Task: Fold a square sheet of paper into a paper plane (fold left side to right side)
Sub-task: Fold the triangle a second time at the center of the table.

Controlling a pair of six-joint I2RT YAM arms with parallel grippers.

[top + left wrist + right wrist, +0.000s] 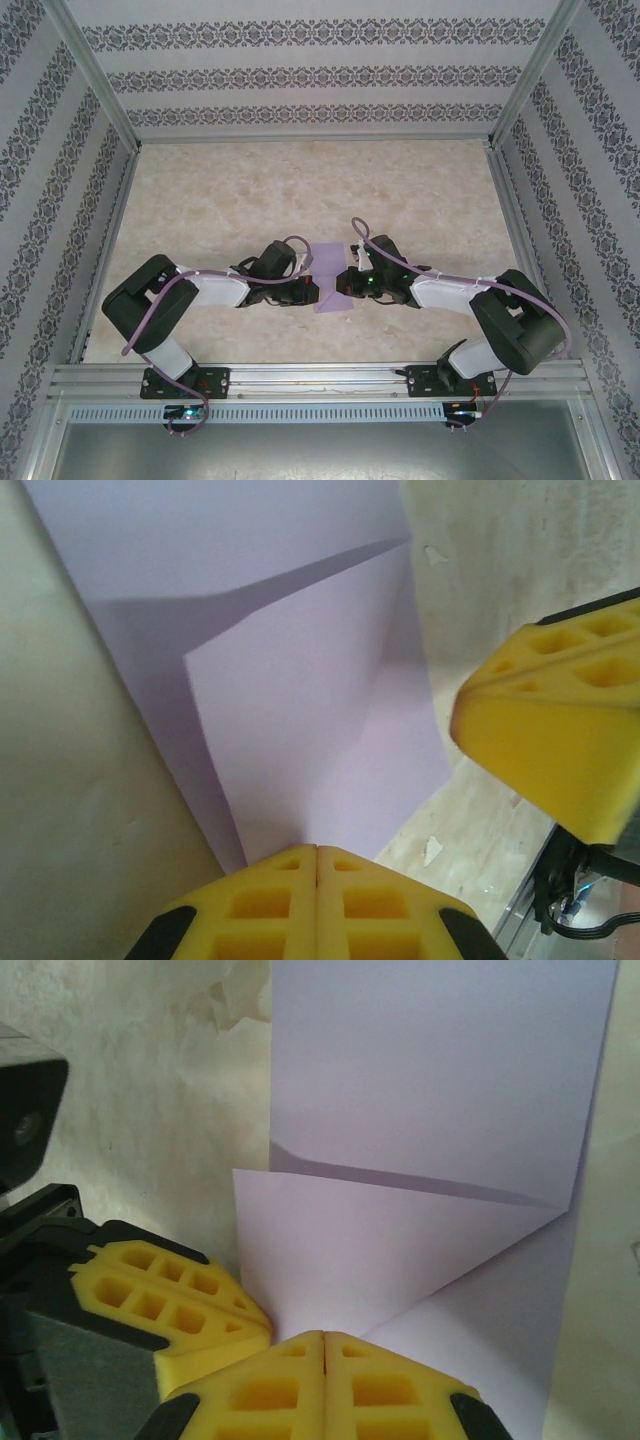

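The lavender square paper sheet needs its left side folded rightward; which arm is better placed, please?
Probably the left: the left gripper is shut on the left edge of the lavender paper sheet; the right gripper is shut on its folded flap.

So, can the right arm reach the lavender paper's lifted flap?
Likely yes: the right gripper looks shut on the flap's near corner of the square sheet of paper, with the left gripper crowding beside it.

Lavender square sheet of paper (330, 262) partly folded on the pale marbled desk (300, 190), left fingers (309, 290) and right fingers (347, 284) meeting at its flap, both arms stretched inward, patterned walls around
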